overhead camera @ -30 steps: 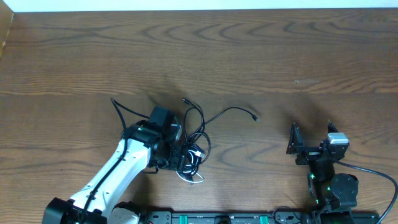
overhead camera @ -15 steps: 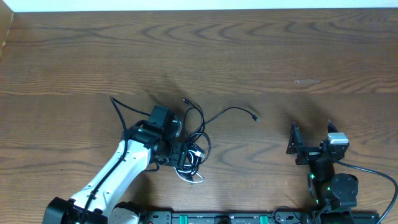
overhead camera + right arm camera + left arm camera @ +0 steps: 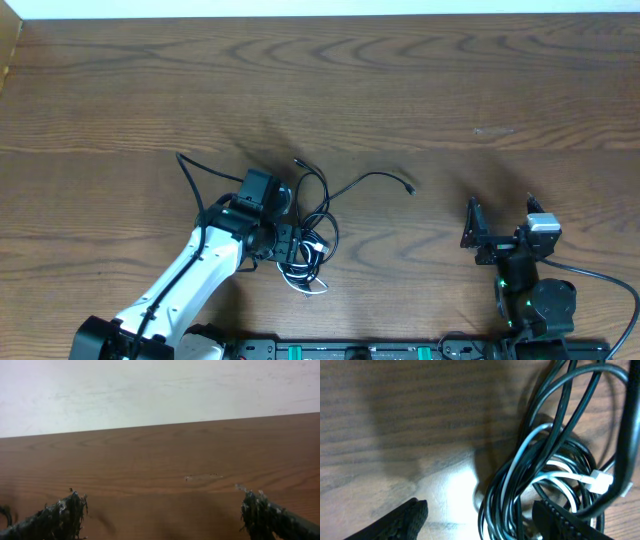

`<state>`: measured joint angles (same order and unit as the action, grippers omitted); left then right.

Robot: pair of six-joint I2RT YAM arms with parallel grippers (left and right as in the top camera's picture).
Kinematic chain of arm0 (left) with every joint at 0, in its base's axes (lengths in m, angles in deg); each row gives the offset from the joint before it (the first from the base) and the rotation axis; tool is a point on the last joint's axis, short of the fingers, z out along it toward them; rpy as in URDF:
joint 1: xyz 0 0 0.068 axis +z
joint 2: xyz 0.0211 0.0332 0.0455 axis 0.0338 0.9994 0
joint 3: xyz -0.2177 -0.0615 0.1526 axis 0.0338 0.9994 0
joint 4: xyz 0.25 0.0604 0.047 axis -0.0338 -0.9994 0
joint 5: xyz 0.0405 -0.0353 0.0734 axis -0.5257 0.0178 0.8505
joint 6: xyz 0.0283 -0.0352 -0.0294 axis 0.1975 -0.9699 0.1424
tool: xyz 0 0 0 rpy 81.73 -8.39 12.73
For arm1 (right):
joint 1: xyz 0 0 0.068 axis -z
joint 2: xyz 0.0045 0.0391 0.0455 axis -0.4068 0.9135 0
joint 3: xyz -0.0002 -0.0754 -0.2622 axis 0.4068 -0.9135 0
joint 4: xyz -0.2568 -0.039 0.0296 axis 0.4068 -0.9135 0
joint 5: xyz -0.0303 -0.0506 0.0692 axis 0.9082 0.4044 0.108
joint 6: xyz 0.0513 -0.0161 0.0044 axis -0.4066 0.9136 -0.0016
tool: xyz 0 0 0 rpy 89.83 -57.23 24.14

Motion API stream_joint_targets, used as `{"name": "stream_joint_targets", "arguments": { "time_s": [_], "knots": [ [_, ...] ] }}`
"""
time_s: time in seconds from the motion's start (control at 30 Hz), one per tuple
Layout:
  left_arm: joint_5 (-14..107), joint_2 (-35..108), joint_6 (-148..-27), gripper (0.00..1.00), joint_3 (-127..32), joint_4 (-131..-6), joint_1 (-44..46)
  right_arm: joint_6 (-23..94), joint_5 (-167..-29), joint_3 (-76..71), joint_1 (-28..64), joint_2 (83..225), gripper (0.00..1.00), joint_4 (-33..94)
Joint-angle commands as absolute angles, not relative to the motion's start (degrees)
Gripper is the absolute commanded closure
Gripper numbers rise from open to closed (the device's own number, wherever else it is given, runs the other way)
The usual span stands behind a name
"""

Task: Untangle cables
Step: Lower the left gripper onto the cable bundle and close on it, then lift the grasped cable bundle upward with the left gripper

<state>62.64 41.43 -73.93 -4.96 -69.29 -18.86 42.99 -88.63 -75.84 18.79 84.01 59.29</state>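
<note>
A tangle of thin black cables point(image 3: 318, 225) with one short white cable point(image 3: 312, 285) lies on the wood table, left of centre. One black end runs out right to a small plug point(image 3: 411, 188). My left gripper point(image 3: 292, 250) is down at the tangle, open, its fingers either side of the bundle. In the left wrist view the black loops point(image 3: 547, 460) and the white cable point(image 3: 560, 477) fill the gap beside the right finger; the open gripper point(image 3: 485, 520) holds nothing. My right gripper point(image 3: 472, 226) is open and empty at the front right, far from the cables; it also shows in the right wrist view point(image 3: 162, 515).
The wood table point(image 3: 400, 90) stretches back to a pale wall edge at the top. A thicker black wire point(image 3: 195, 175) fixed to the left arm loops out on its left. The arms' base rail point(image 3: 360, 350) runs along the front edge.
The left gripper has shifted slightly farther back over the tangle. The cables and the right arm have not visibly moved.
</note>
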Motion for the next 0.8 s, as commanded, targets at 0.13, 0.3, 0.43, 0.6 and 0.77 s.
{"name": "stream_joint_targets", "arguments": {
  "time_s": [0.13,0.3,0.43,0.6,0.77],
  "knots": [
    [63.38,41.86,-74.28,0.31,-0.87,-67.21,-18.99,43.82,-88.13,-75.89,18.7,83.68,0.01,59.05],
    [63.38,41.86,-74.26,0.43,-0.72,-67.19,-18.99,43.82,-88.13,-75.89,18.7,83.68,0.01,59.05],
    [63.38,41.86,-74.26,0.63,-0.72,-66.58,-18.99,43.82,-88.1,-75.89,18.7,83.68,0.01,59.05],
    [63.36,41.86,-74.28,0.91,-0.74,-65.2,-18.99,43.82,-88.13,-75.89,18.7,83.68,0.01,59.05],
    [63.36,41.75,-74.26,0.92,-0.74,-59.82,-18.99,43.82,-88.13,-75.89,18.7,83.68,0.01,59.05]
  ]
}}
